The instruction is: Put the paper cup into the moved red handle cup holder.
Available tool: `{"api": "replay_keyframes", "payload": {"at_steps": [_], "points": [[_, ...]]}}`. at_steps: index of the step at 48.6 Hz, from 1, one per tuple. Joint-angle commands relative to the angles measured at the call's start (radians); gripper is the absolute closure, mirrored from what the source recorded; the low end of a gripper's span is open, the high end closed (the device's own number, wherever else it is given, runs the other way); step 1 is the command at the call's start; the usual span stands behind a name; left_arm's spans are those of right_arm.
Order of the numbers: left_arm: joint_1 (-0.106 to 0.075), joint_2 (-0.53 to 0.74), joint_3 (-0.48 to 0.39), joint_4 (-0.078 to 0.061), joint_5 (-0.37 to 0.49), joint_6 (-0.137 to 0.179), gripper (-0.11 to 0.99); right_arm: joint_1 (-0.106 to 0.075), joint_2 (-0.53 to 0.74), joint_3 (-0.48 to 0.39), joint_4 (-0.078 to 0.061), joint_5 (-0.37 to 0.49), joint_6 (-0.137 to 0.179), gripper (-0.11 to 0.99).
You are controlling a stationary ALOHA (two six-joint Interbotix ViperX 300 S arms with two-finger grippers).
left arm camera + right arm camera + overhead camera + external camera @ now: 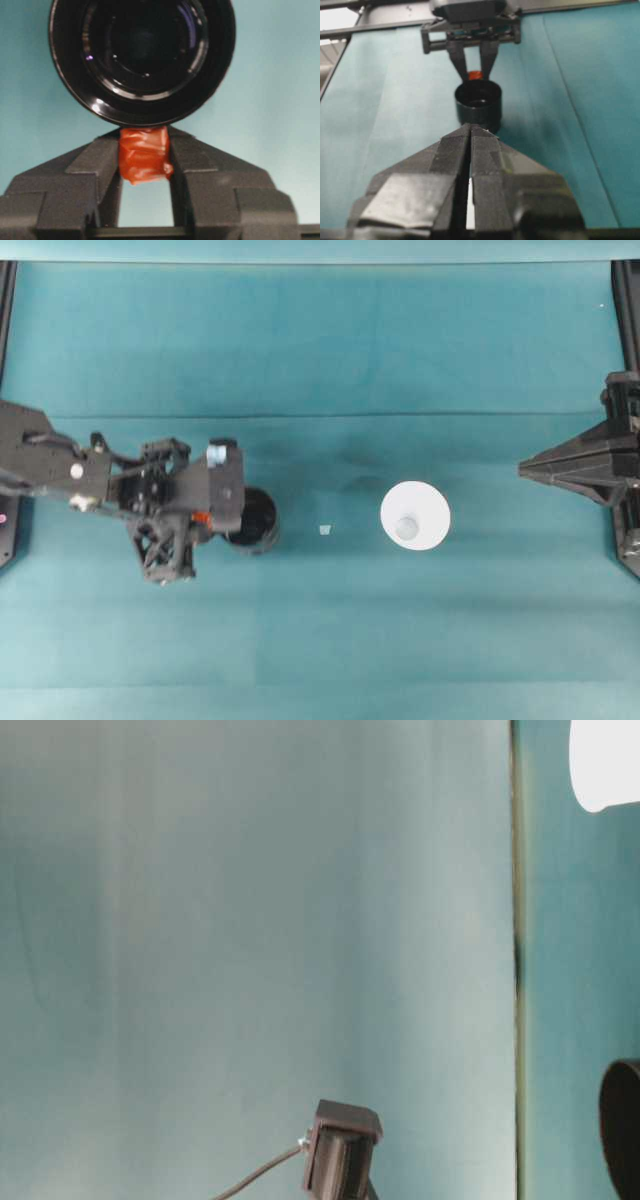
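Overhead exterior view on my end: one red handle cup holder sitting left of centre on the teal table cloth, and one paper cup standing upright right of centre, well apart from it. The cup looks empty, I can see straight down to its greyish base. In the left wrist view the holder is empty too, just glossy black inside with some glare.

My left gripper is clenched on the holder's red handle tab, one finger on each side of it, the arm stretched out low from the left edge. From the right wrist camera I can see the same grip from the far side, tab pinched between the two fingers above the holder.

My right gripper is parked at the right edge, pointing toward the middle, fingers pressed together with nothing in them, only a thin slit between them in its own camera.

Also one tiny pale scrap lying between holder and cup.
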Motion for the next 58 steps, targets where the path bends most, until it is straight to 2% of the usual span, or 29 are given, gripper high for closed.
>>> {"api": "replay_keyframes", "payload": {"at_steps": [1, 9, 19, 22, 28, 34, 48, 58], "points": [[-0.015, -0.005, -0.006, 0.002, -0.006, 0.002, 0.60, -0.002, 0.006, -0.017, 0.003, -0.005, 0.009, 0.97], [-0.015, -0.011, -0.020, 0.002, 0.000, 0.003, 0.60, -0.002, 0.005, -0.017, 0.003, -0.003, 0.011, 0.97], [0.000, -0.055, -0.094, 0.002, 0.089, 0.008, 0.60, -0.002, 0.006, -0.017, 0.006, -0.003, 0.011, 0.97], [0.003, -0.063, -0.126, 0.006, 0.123, 0.014, 0.60, -0.002, 0.006, -0.017, 0.006, -0.005, 0.011, 0.97], [0.005, -0.058, -0.195, 0.008, 0.176, 0.048, 0.60, -0.002, 0.005, -0.017, 0.006, -0.003, 0.011, 0.97], [0.005, -0.023, -0.264, 0.008, 0.187, 0.089, 0.60, -0.002, 0.005, -0.015, 0.006, -0.005, 0.011, 0.97], [0.046, 0.081, -0.387, 0.008, 0.187, 0.152, 0.60, -0.002, 0.006, -0.015, 0.006, -0.002, 0.011, 0.97], [0.057, 0.143, -0.425, 0.008, 0.187, 0.179, 0.60, -0.002, 0.006, -0.015, 0.006, -0.002, 0.015, 0.97]]}}
